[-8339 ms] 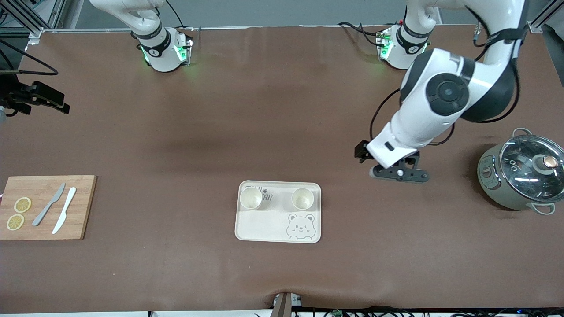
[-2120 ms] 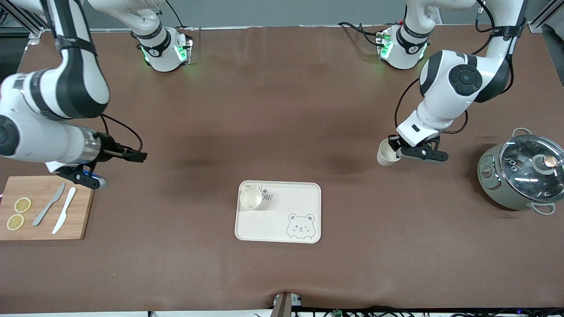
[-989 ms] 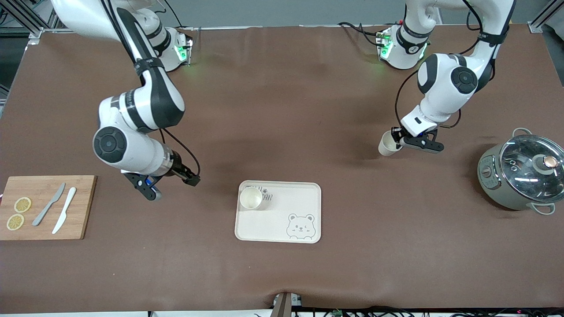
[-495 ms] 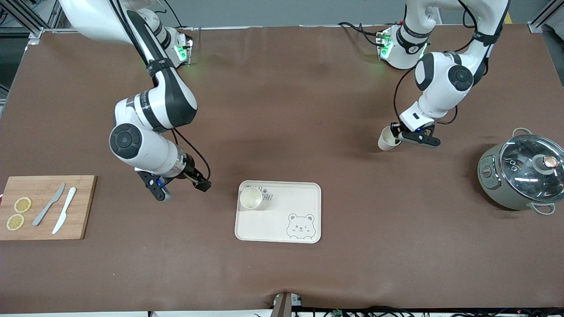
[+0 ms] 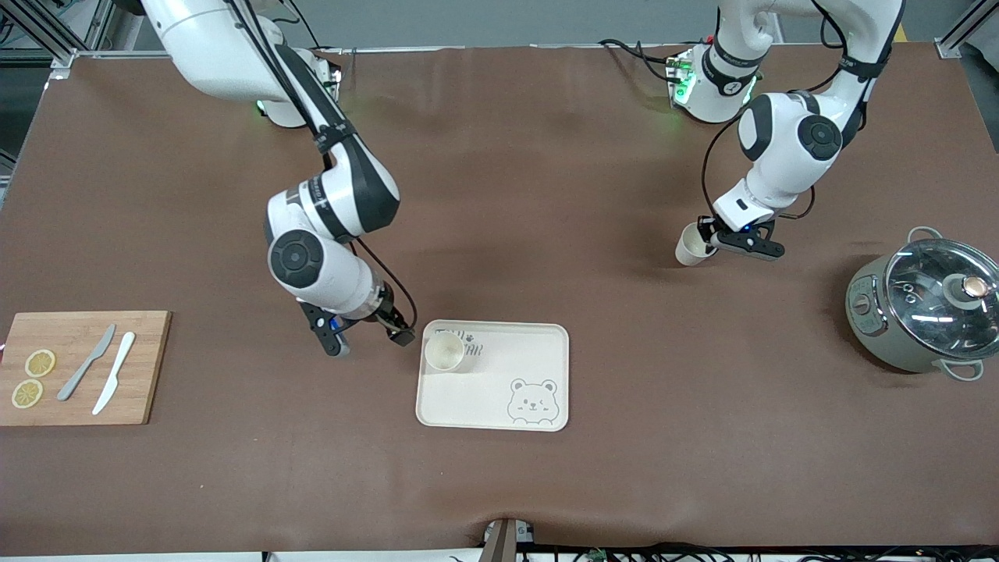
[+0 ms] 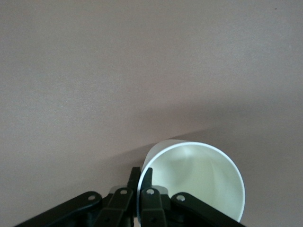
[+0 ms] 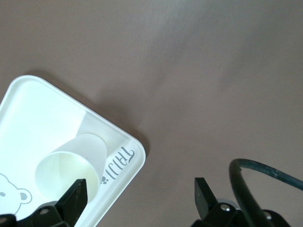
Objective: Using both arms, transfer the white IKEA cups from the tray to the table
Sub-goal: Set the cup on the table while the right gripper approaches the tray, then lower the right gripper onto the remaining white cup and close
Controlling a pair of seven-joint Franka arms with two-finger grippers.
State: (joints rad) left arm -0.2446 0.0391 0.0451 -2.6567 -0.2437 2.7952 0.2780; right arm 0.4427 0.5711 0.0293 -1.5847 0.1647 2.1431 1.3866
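Firstly, at the lower left of the front view a wooden cutting board (image 5: 78, 367) is seen, with two knives (image 5: 100, 369) and lemon slices (image 5: 33, 378) on it; none of these is part of the work.

Toward the middle, the right gripper (image 5: 367, 337) is found just beside the upper left corner of the tray (image 5: 493, 406), well above the table (image 5: 499, 484). Its fingers are held wide apart and nothing is between them. In the right wrist view the second cup (image 7: 71, 165) is shown upright in the corner of the tray, next to the lettering, with one fingertip (image 7: 75, 195) already in front of it. The jaws are probably kept apart so that the cup wall can be taken between them.

At the upper right of the front view, the left gripper (image 5: 714, 243) is seen over bare table, well apart from the tray. It is clamped on the rim of the first cup (image 5: 691, 244), which is tilted. In the left wrist view the thin wall is pinched between the fingers (image 6: 142, 189). It cannot be told whether the base is touching the table. It is judged that this cup is about to be set down.

At the right edge a pot with a glass lid (image 5: 929, 304) is standing, untouched.
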